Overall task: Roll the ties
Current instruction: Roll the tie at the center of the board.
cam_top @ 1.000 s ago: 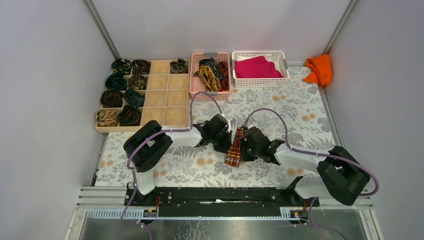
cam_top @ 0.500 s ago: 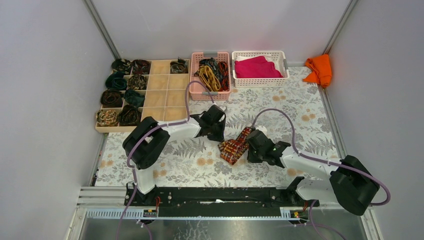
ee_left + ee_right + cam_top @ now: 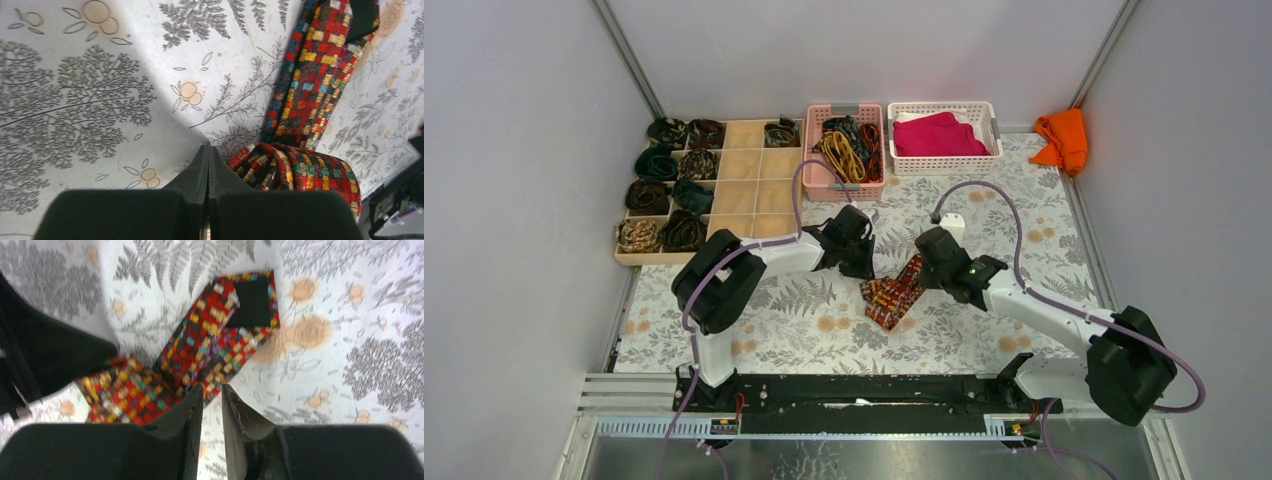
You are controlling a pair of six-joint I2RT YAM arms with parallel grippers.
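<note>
One red-orange-and-dark patterned tie (image 3: 894,292) lies on the leaf-print table, partly rolled at its near end, with its wide end stretched flat. It shows in the left wrist view (image 3: 300,100) and in the right wrist view (image 3: 215,345). My left gripper (image 3: 862,266) is shut on the tie's edge, its tips (image 3: 208,148) just left of the rolled part (image 3: 295,172). My right gripper (image 3: 924,266) stands at the tie's far right side. Its jaws (image 3: 212,388) are a narrow gap apart with only table between them, beside the tie's edge.
A wooden compartment tray (image 3: 754,190) at the back left holds several rolled ties. A pink basket (image 3: 816,160) holds loose ties. A white basket (image 3: 941,165) holds a magenta cloth. An orange cloth (image 3: 1064,140) lies at the back right corner.
The right gripper let go of the tie, which now lies slanted on the table. Both grippers moved toward the far side.
</note>
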